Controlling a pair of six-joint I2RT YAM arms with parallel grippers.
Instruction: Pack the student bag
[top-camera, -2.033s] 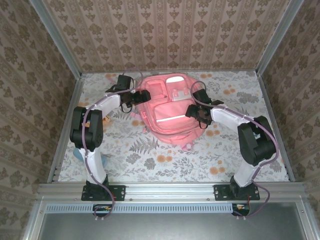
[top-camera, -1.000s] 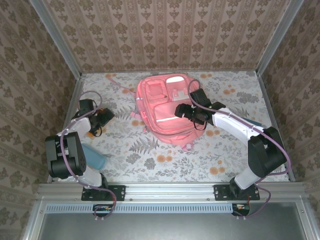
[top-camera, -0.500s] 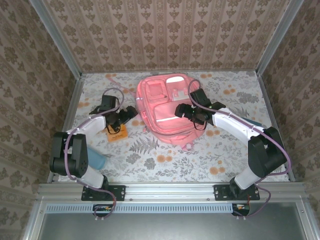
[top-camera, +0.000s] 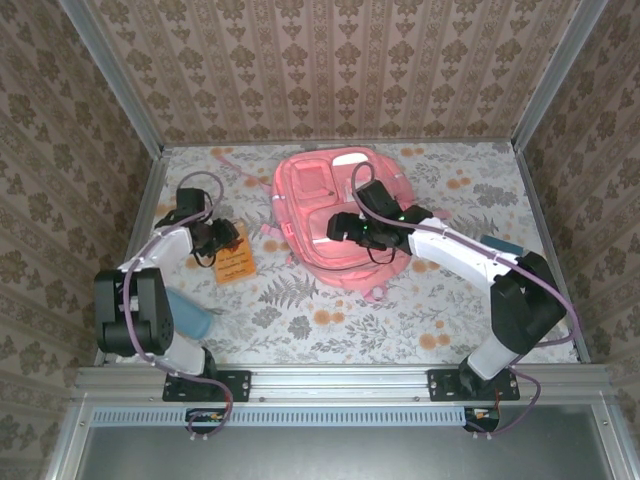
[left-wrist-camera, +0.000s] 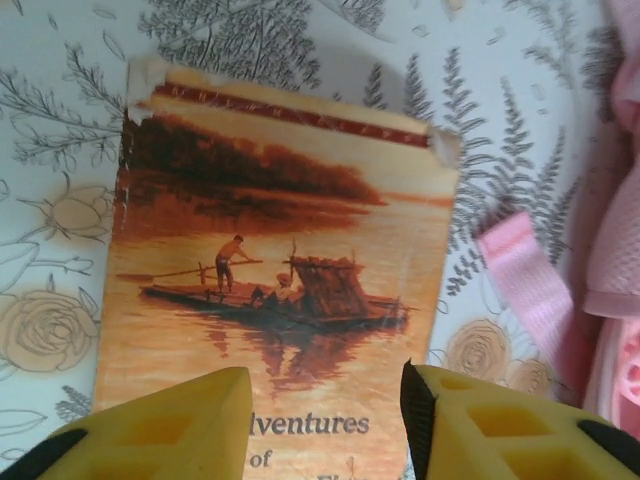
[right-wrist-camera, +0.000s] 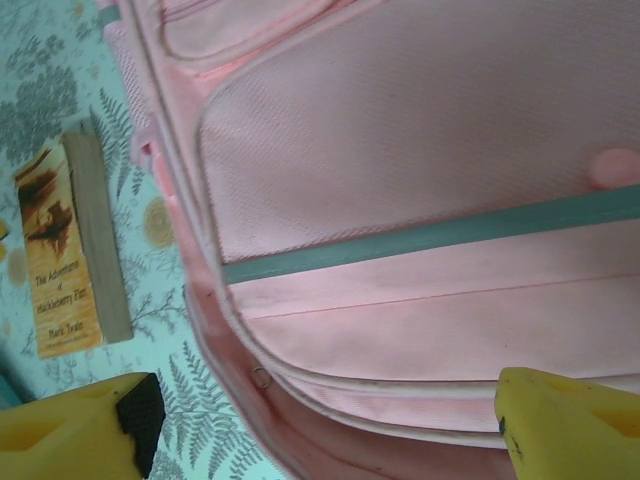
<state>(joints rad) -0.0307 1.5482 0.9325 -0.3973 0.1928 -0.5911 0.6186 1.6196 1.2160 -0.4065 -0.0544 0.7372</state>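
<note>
Here, one student bag (top-camera: 312, 252) lies beside one orange book (top-camera: 234, 264); left jaws and right jaws gape, empty.

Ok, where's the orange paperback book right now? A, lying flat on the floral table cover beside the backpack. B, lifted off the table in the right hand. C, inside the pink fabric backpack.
A: the orange paperback book lies flat on the floral table cover, just left of the pink fabric backpack and outside it.
</note>
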